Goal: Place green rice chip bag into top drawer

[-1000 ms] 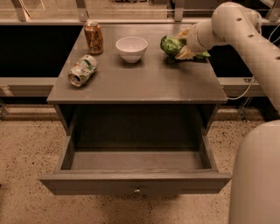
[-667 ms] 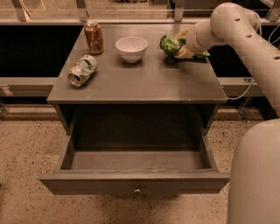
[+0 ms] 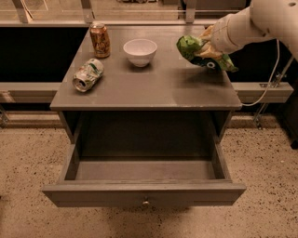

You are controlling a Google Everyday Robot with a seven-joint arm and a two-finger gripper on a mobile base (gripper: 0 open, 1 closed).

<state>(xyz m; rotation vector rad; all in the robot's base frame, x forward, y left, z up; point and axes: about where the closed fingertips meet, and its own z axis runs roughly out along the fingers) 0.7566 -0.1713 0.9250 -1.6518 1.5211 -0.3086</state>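
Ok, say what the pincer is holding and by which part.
The pincer grips the green rice chip bag around its middle, just above the table.

The place looks like a lab or test area in an office building, not a home. The gripper [image 3: 208, 45] hangs over the right rear corner of a plain grey cabinet [image 3: 153, 88], clasping the green rice chip bag [image 3: 188, 45]. Far below it spreads a speckled terrazzo floor [image 3: 28, 158]. Behind and left of it stand bare metal posts [image 3: 87, 10]. To its right, a loose cable [image 3: 272, 79] trails down.
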